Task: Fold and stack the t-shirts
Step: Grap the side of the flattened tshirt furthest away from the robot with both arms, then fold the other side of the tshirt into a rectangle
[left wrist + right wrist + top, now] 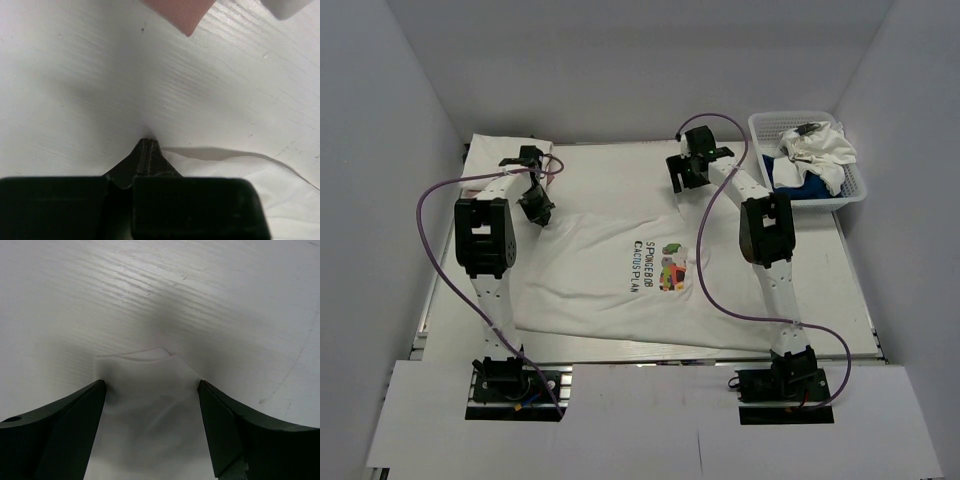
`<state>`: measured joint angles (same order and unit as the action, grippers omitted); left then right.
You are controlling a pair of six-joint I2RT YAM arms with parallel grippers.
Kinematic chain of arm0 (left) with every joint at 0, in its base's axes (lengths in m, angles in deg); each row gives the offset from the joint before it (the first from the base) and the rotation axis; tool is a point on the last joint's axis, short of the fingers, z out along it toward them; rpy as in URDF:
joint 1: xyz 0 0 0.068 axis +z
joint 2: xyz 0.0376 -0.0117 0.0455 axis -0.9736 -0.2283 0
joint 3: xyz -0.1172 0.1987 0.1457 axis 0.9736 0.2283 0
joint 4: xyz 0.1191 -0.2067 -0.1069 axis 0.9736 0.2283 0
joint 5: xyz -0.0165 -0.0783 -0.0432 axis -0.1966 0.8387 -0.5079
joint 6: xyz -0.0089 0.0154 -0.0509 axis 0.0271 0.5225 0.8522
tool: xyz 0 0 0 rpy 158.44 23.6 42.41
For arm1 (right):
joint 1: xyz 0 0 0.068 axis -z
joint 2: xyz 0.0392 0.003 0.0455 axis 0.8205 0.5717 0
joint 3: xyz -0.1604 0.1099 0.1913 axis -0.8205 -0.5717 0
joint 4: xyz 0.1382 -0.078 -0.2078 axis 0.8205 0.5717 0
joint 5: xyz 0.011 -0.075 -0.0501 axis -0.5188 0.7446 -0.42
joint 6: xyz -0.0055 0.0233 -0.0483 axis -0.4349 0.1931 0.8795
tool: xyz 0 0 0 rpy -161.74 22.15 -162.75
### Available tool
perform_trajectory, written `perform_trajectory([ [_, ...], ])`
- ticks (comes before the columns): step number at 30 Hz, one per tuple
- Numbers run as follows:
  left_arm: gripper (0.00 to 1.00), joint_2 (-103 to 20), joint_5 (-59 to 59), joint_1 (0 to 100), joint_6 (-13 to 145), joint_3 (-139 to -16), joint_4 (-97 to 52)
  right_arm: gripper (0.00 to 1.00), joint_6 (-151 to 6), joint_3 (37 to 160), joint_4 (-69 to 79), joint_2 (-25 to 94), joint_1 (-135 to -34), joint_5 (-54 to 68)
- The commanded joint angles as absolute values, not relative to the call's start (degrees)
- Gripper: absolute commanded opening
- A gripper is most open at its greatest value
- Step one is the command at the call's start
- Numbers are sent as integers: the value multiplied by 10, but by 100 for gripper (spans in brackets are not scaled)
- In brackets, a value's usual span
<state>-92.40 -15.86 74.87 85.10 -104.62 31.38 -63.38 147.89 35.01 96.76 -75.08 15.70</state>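
Printed t-shirt (610, 290) spread flat mid-table (820, 300), longer left–right, chest lettering running near–far. Left gripper (146, 150), fingers pressed together, pinches its far-left edge. Right gripper (151, 382), fingers spread, straddles its far-right corner.

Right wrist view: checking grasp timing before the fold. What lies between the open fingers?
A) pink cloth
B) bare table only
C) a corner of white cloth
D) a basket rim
C: the right gripper stands open astride a white corner of the t-shirt, lying on the table.
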Motion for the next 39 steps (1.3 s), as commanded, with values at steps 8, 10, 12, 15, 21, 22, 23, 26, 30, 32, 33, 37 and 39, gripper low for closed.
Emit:
perform_trajectory([
  [8,0,-863,-159,750,837,-1027,291,56,-632,1484,321,992,-753,151],
  [10,0,-863,-165,750,832,-1027,286,40,-626,1474,312,991,-751,149],
  [12,0,-863,-165,750,832,-1033,286,16,-625,1475,306,989,-753,152],
  [15,0,-863,-159,750,827,-1050,286,0,-628,1470,302,967,-753,177],
  [21,0,-821,-209,739,827,-1038,291,0,-688,1319,230,818,-755,223],
  [22,0,-811,-218,739,832,-1032,291,0,-717,1266,220,753,-755,226],
  [23,0,-800,-218,739,832,-1022,291,0,-727,1213,188,730,-757,237],
  [26,0,-751,-223,739,826,-976,261,0,-776,1111,155,618,-760,249],
  [30,0,-709,-223,739,815,-939,251,0,-808,919,121,459,-763,238],
  [32,0,-687,-223,739,815,-921,245,0,-819,881,119,383,-768,237],
  [33,0,-679,-223,739,822,-914,236,0,-823,839,132,366,-770,238],
  [37,0,-643,-246,739,865,-880,246,0,-847,766,166,269,-781,224],
  [39,0,-629,-271,739,887,-849,263,0,-856,749,176,229,-788,214],
])
